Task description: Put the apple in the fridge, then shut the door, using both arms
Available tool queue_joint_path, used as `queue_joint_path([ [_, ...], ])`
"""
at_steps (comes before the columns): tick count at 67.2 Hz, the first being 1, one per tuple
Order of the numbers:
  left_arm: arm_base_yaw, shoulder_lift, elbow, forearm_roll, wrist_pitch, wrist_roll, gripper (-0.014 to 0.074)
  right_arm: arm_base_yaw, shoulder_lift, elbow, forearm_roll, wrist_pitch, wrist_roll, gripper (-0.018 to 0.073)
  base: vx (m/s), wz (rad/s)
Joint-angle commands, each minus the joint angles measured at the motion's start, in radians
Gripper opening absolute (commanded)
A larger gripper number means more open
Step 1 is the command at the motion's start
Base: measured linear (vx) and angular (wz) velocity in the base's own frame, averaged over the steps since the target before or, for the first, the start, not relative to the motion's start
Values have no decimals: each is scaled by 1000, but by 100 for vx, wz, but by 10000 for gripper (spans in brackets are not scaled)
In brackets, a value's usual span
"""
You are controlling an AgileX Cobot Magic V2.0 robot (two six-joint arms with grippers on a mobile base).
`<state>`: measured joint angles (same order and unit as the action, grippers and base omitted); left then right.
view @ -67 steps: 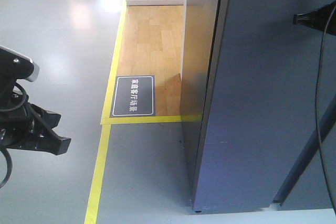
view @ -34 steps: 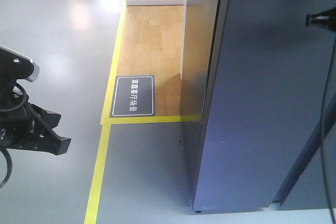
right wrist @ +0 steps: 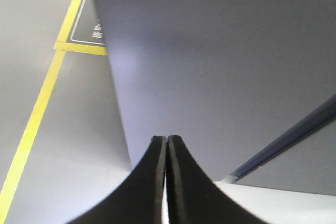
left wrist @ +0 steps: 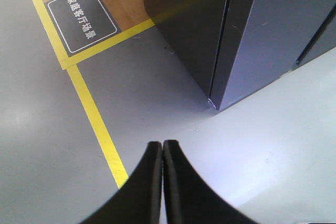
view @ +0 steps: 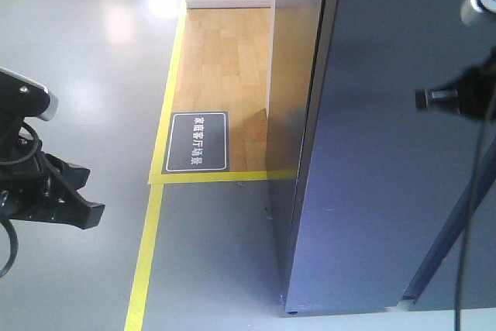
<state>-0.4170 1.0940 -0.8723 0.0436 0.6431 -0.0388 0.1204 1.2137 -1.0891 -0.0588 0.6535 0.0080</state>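
Front-facing view shows the door (view: 387, 153) shut against the fridge (view: 294, 75) as the right gripper (right wrist: 166, 140) has drawn back, both grippers (left wrist: 162, 144) closed and empty, apple unseen, presumably inside.

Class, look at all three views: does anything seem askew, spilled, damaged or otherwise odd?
Nothing stands out. The door sits flush against the fridge, the floor is clean, and both the left tool and right tool are shut, empty.
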Motion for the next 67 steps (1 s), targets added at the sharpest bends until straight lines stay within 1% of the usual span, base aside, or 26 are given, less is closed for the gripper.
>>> queue_joint_path([
  [1, 2, -19, -24, -5, -52, 0, -6, 28, -130, 54, -37, -59, 28, -3, 0, 0],
  [11, 2, -19, -24, -5, -52, 0, -6, 41, -294, 165, -33, 0, 50, -3, 0, 0],
  [29, 2, -19, -24, -5, -52, 0, -6, 41, -574, 301, -37, 194, 69, -3, 0, 0],
  [50, 2, -19, -24, -5, -52, 0, -6, 41, -806, 376, -15, 385, 73, -3, 0, 0],
  [60, 2, -19, -24, -5, -52, 0, -6, 41, -883, 387, -9, 430, 73, -3, 0, 0],
  [67, 2, -19, -24, -5, -52, 0, -6, 41, -915, 387, -10, 435, 73, -3, 0, 0],
])
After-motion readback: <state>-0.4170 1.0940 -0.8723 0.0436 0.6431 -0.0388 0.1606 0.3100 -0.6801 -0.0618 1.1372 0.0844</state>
